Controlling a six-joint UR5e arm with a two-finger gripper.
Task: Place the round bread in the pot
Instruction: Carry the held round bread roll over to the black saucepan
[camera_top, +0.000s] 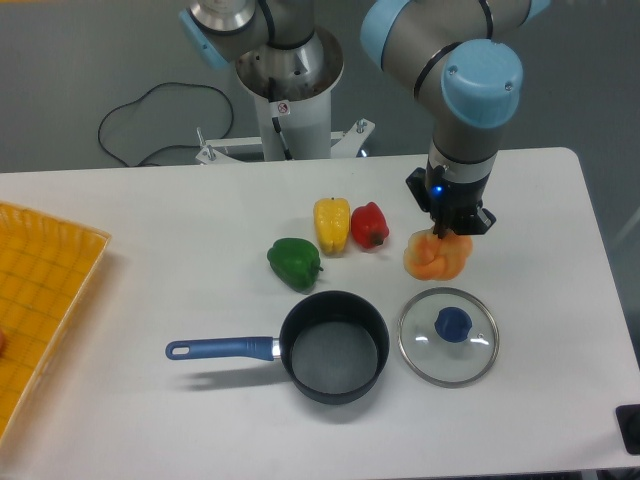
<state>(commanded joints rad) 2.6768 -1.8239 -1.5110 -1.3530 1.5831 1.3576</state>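
Observation:
The round bread (438, 258), a lumpy pale orange bun, is right of the peppers and just behind the glass lid. My gripper (443, 234) comes straight down onto its top, and the dark fingers pinch the bun's upper part, shut on it. The bun hangs well above the table. The pot (334, 346), a black saucepan with a blue handle (222, 348) pointing left, stands empty at the front, left of and nearer than the bread.
A glass lid with a blue knob (449, 335) lies right of the pot. Yellow (332, 225), red (369, 225) and green (295, 262) peppers sit behind the pot. An orange tray (40, 300) covers the left edge.

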